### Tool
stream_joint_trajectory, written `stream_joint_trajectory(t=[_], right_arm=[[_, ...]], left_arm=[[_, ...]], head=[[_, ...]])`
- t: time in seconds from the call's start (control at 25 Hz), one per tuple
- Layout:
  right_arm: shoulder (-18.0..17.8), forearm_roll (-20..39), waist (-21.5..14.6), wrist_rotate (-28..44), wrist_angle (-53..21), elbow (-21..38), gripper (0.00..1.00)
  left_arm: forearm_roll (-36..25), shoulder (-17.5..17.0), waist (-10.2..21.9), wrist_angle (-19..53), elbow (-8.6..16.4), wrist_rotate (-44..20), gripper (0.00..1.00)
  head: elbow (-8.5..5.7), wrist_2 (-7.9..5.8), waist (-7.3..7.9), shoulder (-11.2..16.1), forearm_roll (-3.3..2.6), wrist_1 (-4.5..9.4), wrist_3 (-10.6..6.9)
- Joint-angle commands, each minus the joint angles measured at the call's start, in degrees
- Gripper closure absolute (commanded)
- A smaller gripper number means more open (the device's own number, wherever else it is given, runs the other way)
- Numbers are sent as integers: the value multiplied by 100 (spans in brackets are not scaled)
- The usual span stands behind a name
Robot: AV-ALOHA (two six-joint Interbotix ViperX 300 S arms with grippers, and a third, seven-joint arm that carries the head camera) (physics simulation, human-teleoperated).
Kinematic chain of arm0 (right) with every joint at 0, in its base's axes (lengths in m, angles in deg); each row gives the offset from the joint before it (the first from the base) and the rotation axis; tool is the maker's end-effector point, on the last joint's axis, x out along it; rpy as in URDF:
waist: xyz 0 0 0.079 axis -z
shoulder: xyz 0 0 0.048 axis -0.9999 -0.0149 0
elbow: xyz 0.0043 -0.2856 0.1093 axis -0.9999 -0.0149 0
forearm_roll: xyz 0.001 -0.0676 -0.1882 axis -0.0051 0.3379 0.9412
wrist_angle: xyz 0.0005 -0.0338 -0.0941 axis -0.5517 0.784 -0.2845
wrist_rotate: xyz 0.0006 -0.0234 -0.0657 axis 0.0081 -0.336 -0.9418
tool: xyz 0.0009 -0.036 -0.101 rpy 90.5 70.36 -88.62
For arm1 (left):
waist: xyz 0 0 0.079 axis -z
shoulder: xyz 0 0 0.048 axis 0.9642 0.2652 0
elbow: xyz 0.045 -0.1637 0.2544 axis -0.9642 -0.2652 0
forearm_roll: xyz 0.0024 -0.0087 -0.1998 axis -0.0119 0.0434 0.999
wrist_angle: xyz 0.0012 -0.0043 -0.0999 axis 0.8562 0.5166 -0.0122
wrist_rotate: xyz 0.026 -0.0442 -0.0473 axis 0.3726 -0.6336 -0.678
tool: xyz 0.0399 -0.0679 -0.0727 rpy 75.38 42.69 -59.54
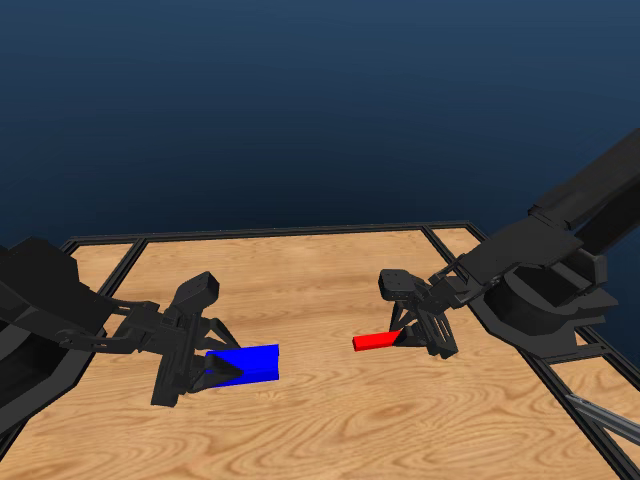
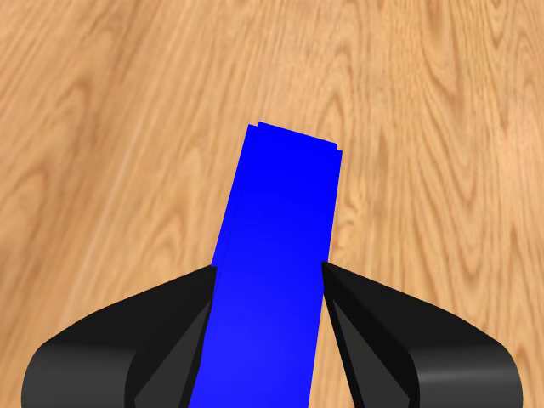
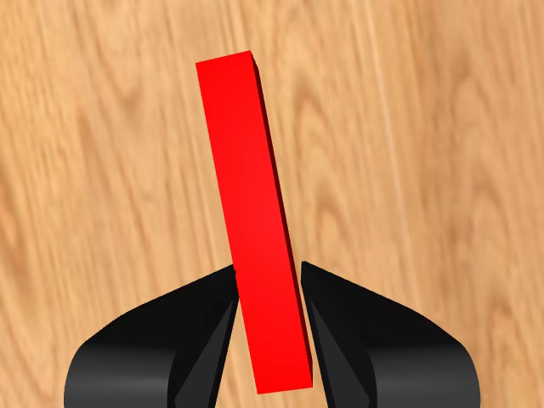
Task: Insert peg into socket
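Peg point(image 1: 376, 341) clamped in right gripper point(image 1: 410, 330), block point(image 1: 243, 364) clamped in left gripper point(image 1: 205, 368), long axes pointing end-to-end, well apart.

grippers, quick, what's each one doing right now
Left gripper: closed on the blue socket, jaws against both its sides.
Right gripper: closed on the red peg, jaws pinching it near one end.

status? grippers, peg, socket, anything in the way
Left gripper shut on bright blue rectangular socket block. Right gripper shut on thin red peg bar. Pieces apart, not yet mated. Nothing between them over wooden table.
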Motion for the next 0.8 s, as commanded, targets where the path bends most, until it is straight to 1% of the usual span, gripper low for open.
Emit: stream_joint_trajectory(t=[0.04, 0.08, 0.12, 0.16, 0.2, 0.24, 0.36, 0.4, 0.44, 0.48, 0.52, 0.64, 0.68, 0.72, 0.76, 0.8], right_arm=[[257, 733, -416, 767, -1128, 649, 100], [307, 1019, -565, 1134, -1443, 765, 100], [217, 1244, -616, 1296, -1750, 797, 100], [311, 1327, -671, 1352, -1874, 982, 100], [349, 1516, -843, 1678, -2138, 1101, 100], [330, 1545, -793, 1537, -2207, 1178, 100], [276, 1937, -1026, 2001, -2753, 1431, 100], [326, 1867, -1010, 1857, -2746, 1613, 100], [244, 1976, -1093, 2053, -2939, 1705, 100], [192, 1968, -1059, 2125, -2948, 1733, 100], [138, 1951, -1133, 2093, -2993, 1866, 100], [-94, 1902, -1085, 2042, -3046, 2028, 100], [-233, 1879, -1059, 2019, -3032, 2065, 100], [-95, 1893, -1068, 2039, -2990, 2071, 100], [-230, 1851, -1057, 1989, -3000, 2157, 100], [-265, 1816, -1074, 1957, -2975, 2204, 100]], left_arm=[[16, -2, 280, 323, 100, -272, 100], [12, -5, 289, 353, 102, -261, 100], [13, 9, 295, 385, 61, -251, 100], [15, -57, 297, 370, 109, -242, 100], [43, -94, 306, 457, 82, -195, 100], [-13, -86, 297, 469, 104, -202, 100], [-40, -258, 306, 635, 224, -173, 100], [-70, -310, 306, 744, 240, -173, 100], [-96, -338, 307, 808, 233, -169, 100], [-113, -438, 324, 804, 268, -144, 100], [-169, -532, 350, 939, 330, -88, 100], [-305, -787, 297, 1121, 525, -52, 100], [-411, -882, 358, 1332, 555, -7, 100], [-401, -903, 378, 1346, 544, 66, 100], [-545, -943, 364, 1637, 749, 28, 100], [-806, -1056, 366, 1781, 735, -296, 100]], head=[[-35, 11, 33, -131, 13, -69, 43], [-32, 10, 39, -154, 15, -67, 48], [-24, 11, 47, -179, 17, -74, 49], [-16, 10, 54, -206, 19, -77, 51], [-10, 14, 65, -231, 23, -69, 55], [-5, 20, 76, -253, 28, -75, 65], [8, 38, 127, -304, 48, -89, 108], [11, 41, 143, -314, 54, -94, 120], [14, 45, 159, -323, 60, -98, 128], [16, 49, 172, -330, 65, -98, 134], [17, 55, 184, -331, 69, -111, 137], [17, 70, 217, -330, 82, -121, 145], [17, 73, 227, -327, 85, -123, 152], [16, 76, 234, -326, 88, -123, 156], [16, 79, 245, -322, 92, -125, 164], [15, 78, 252, -320, 94, -122, 171]])
